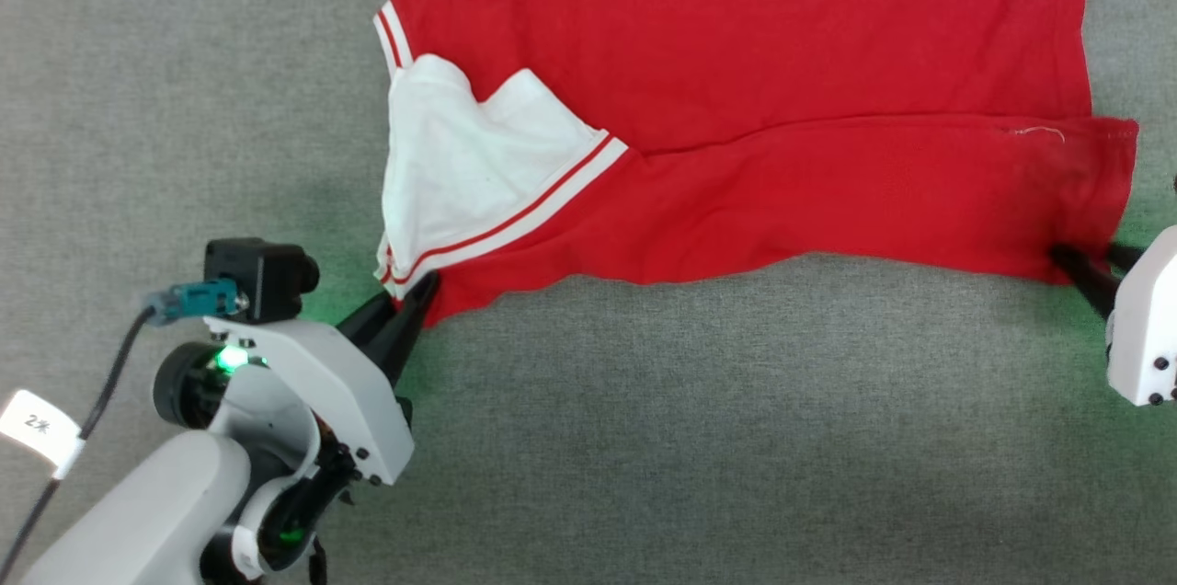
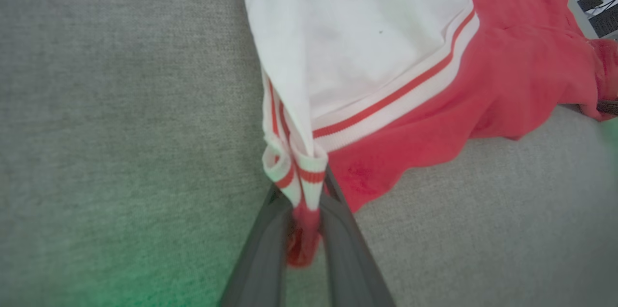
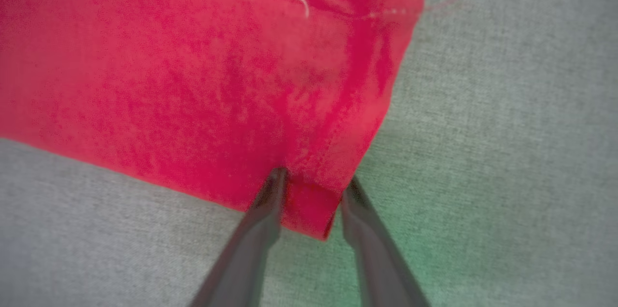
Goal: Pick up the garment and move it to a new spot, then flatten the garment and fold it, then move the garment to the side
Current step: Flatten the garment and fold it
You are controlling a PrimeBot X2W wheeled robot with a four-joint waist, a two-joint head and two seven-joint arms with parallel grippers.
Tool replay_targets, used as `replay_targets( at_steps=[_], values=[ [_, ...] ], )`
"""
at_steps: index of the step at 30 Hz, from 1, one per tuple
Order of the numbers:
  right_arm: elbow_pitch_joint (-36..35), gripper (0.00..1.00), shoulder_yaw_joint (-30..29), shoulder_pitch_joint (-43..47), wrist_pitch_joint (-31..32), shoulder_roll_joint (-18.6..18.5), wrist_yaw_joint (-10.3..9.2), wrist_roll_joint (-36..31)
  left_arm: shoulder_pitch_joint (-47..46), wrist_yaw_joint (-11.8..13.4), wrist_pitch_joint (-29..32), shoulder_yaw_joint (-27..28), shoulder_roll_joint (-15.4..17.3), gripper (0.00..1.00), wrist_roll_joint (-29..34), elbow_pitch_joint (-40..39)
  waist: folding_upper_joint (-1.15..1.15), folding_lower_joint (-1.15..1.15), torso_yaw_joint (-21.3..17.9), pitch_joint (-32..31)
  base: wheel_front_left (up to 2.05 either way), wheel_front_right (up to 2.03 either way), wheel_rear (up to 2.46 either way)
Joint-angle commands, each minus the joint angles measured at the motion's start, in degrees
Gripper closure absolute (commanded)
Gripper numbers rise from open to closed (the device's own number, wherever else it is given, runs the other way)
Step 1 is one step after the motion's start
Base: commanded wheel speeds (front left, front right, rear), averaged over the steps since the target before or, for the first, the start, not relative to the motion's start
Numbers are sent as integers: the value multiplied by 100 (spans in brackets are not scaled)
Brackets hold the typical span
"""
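Note:
The garment (image 1: 736,61) is a red shirt spread on the grey cloth surface, its white sleeve (image 1: 460,171) with red-and-white trim folded over at the left. My left gripper (image 1: 418,286) is at the near left corner. In the left wrist view, the left gripper (image 2: 301,191) is shut on the striped cuff and red hem of the garment (image 2: 507,80). My right gripper (image 1: 1085,252) is at the near right corner. In the right wrist view, the right gripper (image 3: 314,181) has its fingers apart, straddling the garment's (image 3: 193,80) hem corner.
Grey fabric surface (image 1: 690,438) lies all around the shirt, with wide room in front and to the left. A loose white thread (image 1: 1039,132) sits on the right hem. Some shelving (image 2: 598,7) shows far off in the left wrist view.

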Motion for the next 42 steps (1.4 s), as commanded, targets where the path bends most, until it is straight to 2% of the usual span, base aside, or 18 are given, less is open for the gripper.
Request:
replay_targets(
  at_steps=[1, 7, 9, 18, 23, 24, 25, 26, 27, 28, 36, 37, 39, 41, 42],
  values=[
    [115, 100, 5, 40, -8, 59, -7, 27, 88, -11, 33, -99, -65, 100, -2, 120, 0, 0, 28, -78, 0, 0, 0],
    [211, 100, -7, 385, -63, -27, -7, 126, 412, -21, -92, -95, -119, 100, -175, 204, 0, 0, 54, -554, 0, 0, 0],
    [196, 100, -27, 481, -39, -96, -7, 186, 581, 21, -118, -70, -45, 100, -230, 123, 0, 0, 50, -701, 0, 0, 0],
    [-94, 100, -256, 1293, 127, -466, -7, 419, 1434, 493, -276, -29, 184, 100, -319, -608, 0, 0, 185, -988, 0, 0, 0],
    [-430, 100, -415, 1639, 190, -439, -7, 474, 1751, 606, -355, 45, 231, 100, -464, -946, 0, 0, 209, -969, 0, 0, 0],
    [-486, 82, -448, 1679, 192, -418, -7, 449, 1778, 622, -371, 62, 226, 100, -481, -978, 0, 0, 206, -969, 0, 0, 0],
    [-525, 48, -474, 1689, 163, -398, -7, 422, 1789, 619, -397, 85, 233, 90, -489, -1000, 0, 0, 200, -971, 0, 0, 0],
    [-565, 0, -491, 1687, 133, -376, -7, 386, 1780, 657, -422, 115, 257, 60, -465, -1013, 0, 0, 193, -977, 0, 0, 0],
    [-614, 0, -489, 1687, 106, -362, -7, 360, 1778, 670, -423, 119, 289, 25, -430, -1038, 0, 0, 182, -989, 0, 0, 0],
    [-676, 0, -519, 1676, 35, -351, -7, 332, 1779, 678, -418, 119, 304, 0, -409, -1070, 0, 0, 174, -1001, 0, 0, 0],
    [-1317, 0, -1100, 1639, -416, -75, -7, 147, 1539, 950, -725, 614, 609, 0, -184, -1419, 0, 0, 148, -1090, 0, 0, 0],
    [-1384, 0, -1101, 1573, -488, -34, -7, 131, 1431, 943, -794, 722, 653, 0, -131, -1403, 0, 0, 130, -1088, 0, 0, 0],
    [-1422, 0, -1082, 1440, -667, 105, -7, 61, 1220, 853, -983, 973, 479, 0, -296, -1326, 0, 0, 77, -1070, 0, 0, 0],
    [-1346, 0, -928, 1372, -794, 237, -7, 18, 933, 729, -1143, 1184, 458, 0, -285, -1130, 0, 0, -6, -1042, 0, 0, 0],
    [-1298, 0, -845, 1332, -835, 314, -7, 41, 756, 615, -1245, 1318, 270, 0, -469, -1021, 0, 0, -46, -1024, 0, 0, 0]
  ],
)
